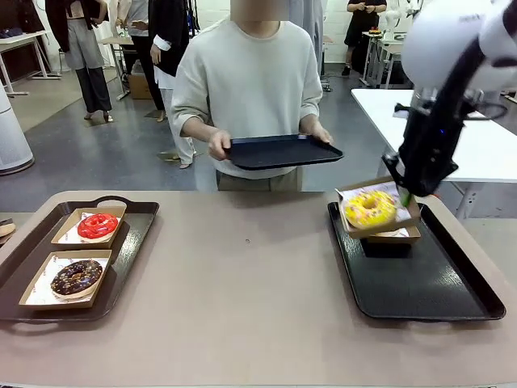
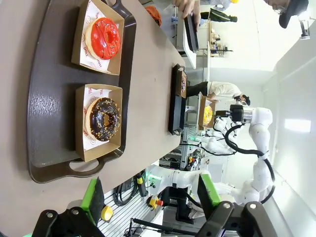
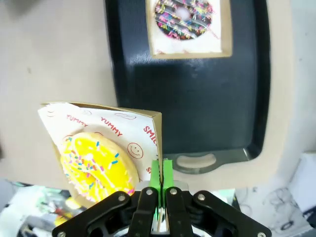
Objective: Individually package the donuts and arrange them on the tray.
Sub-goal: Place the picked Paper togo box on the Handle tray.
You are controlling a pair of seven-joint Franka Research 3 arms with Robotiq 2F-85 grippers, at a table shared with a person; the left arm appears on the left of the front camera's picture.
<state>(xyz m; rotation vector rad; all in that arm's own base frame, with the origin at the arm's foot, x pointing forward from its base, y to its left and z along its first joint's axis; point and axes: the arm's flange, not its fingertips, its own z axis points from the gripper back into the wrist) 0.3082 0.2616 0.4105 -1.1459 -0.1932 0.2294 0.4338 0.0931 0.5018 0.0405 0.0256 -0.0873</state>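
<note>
Risk: yellow donut (image 1: 370, 208), right of centre in the front view, tilts in its paper box (image 1: 380, 212) above the black tray (image 1: 436, 283). Right gripper (image 3: 160, 185) pinches one thin box wall (fingers together); donut could slide out. Left gripper (image 2: 150, 195) hangs apart, empty.

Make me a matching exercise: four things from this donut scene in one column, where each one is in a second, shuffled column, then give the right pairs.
Things:
1. red donut
2. chocolate donut
3. yellow donut
4. empty black tray

Places:
A. in a paper box pinched at its edge by the right gripper, lifted over the tray on the right
B. in the person's hands across the table
C. far box on the left tray
D. near box on the left tray

Pairs: 1-C, 2-D, 3-A, 4-B
</note>
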